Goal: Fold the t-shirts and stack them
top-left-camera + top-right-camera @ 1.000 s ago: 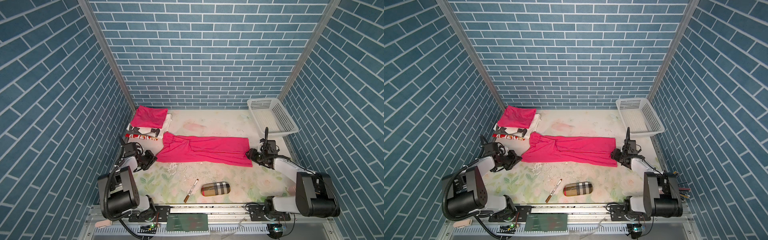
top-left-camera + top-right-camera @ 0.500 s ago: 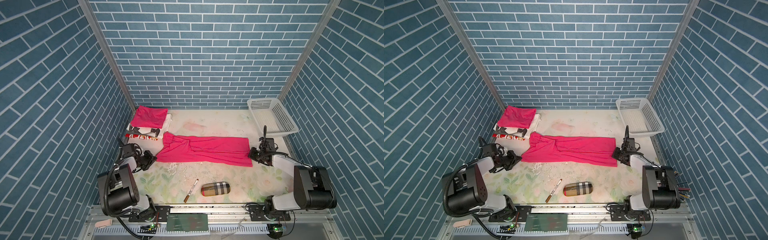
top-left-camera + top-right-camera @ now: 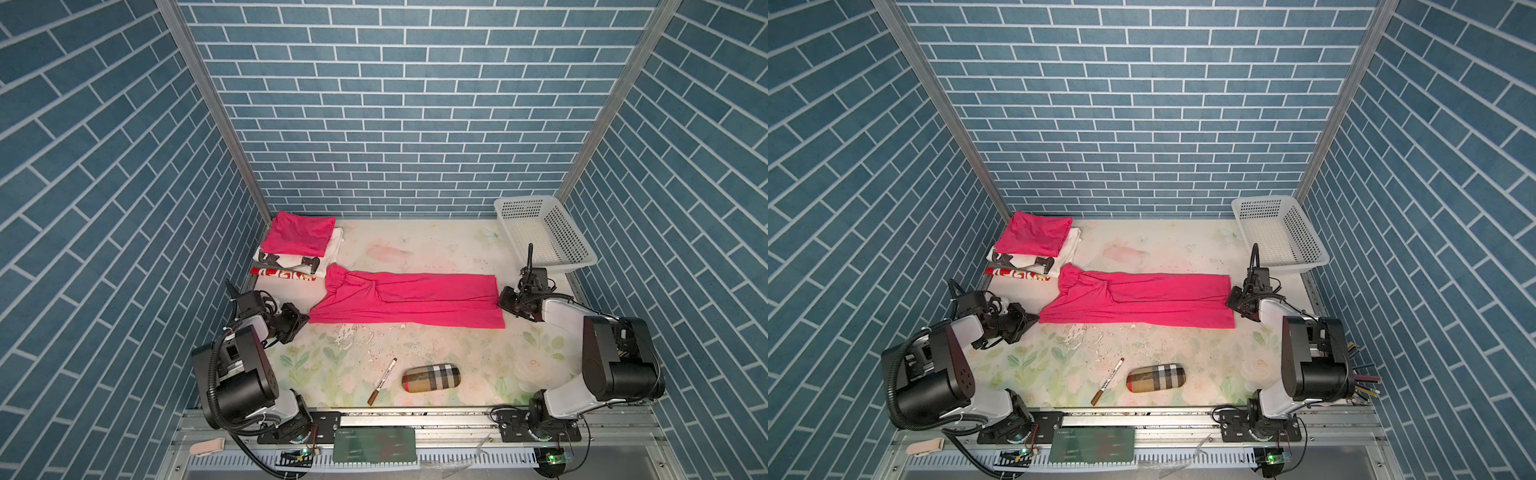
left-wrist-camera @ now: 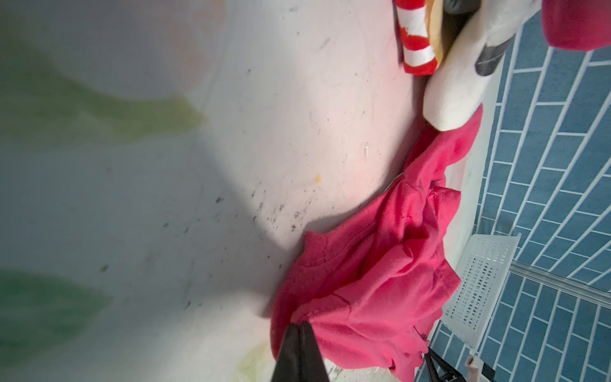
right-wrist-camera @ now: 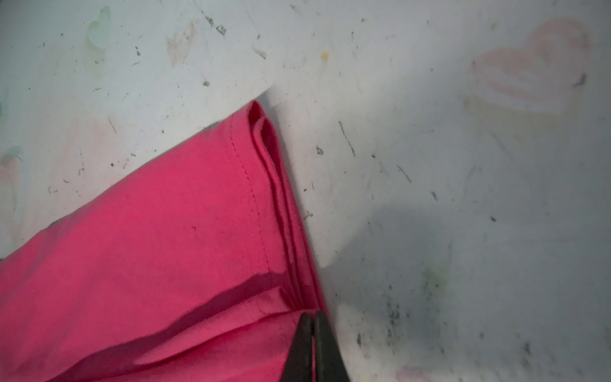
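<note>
A long pink t-shirt, folded lengthwise, lies flat across the middle of the table in both top views. My left gripper sits at its front left corner. The left wrist view shows those jaws shut, with bunched pink fabric pinched at the tips. At the shirt's right end is my right gripper. In the right wrist view it is shut on the layered hem. A second, folded pink t-shirt tops a pile at the back left.
The pile holds white cloth and a red-and-white item. A white basket stands at the back right, close behind my right arm. A plaid case and a marker pen lie near the front edge.
My right gripper has closed on the hem at the shirt's right edge and moved a little toward the back. The left gripper has stayed where it was, but the shirt's front right part has shifted slightly toward the back.
</note>
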`<state>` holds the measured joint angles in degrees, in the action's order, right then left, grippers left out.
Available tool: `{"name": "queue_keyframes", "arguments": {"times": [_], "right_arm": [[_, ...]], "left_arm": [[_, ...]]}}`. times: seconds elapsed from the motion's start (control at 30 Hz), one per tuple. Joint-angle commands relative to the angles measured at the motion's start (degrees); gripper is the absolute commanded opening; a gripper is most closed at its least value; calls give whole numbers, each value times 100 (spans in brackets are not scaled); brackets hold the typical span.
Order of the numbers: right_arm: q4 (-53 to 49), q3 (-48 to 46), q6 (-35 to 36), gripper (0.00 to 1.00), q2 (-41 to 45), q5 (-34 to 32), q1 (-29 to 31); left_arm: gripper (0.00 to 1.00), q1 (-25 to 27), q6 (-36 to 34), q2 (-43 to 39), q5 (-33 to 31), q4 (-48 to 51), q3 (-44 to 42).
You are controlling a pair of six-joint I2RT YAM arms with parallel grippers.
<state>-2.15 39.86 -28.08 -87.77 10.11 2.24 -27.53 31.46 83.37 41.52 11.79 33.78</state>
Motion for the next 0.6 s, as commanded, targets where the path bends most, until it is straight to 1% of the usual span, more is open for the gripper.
{"name": "queue_keyframes", "arguments": {"times": [0.0, 0.1, 0.13, 0.2, 0.33, 0.47, 0.57], "right_arm": [[-166, -26, 65, 28, 182, -44, -47], [-344, -178, 31, 47, 579, 125, -48], [-429, -247, 19, 50, 724, 147, -48], [-576, -420, -18, 52, 1001, 232, -46], [-654, -953, -135, 52, 1512, 486, -35], [-587, -1363, -281, 46, 1666, 702, 9], [-492, -1586, -368, 39, 1682, 677, 75]], "left_arm": [[0, -84, 37, 28, 109, -107, -108], [0, -76, 18, 76, 232, -90, -102], [0, -84, 9, 86, 250, -89, -100], [0, -83, 35, 83, 271, -132, -128], [0, -86, 55, 99, 326, -186, -137], [0, -86, 97, 153, 414, -271, -155], [0, -86, 122, 127, 491, -309, -179]]}}
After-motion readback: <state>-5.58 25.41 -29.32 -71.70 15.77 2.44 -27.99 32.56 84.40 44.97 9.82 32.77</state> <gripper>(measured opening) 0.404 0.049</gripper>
